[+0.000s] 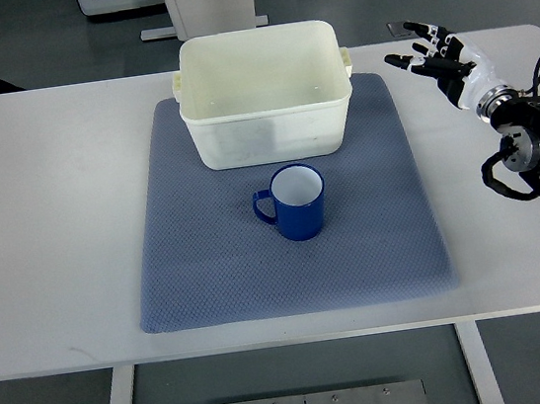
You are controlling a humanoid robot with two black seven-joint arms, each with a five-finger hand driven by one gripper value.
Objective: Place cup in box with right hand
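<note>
Reaching not yet begun: right robot hand [435,53] spread, empty, well right of blue cup [292,202]; next, swinging left to grip it before box [264,93].

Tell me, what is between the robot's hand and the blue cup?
Nothing stands between them. In the top view, only bare white table and blue mat lie between the open right hand and the cup.
</note>
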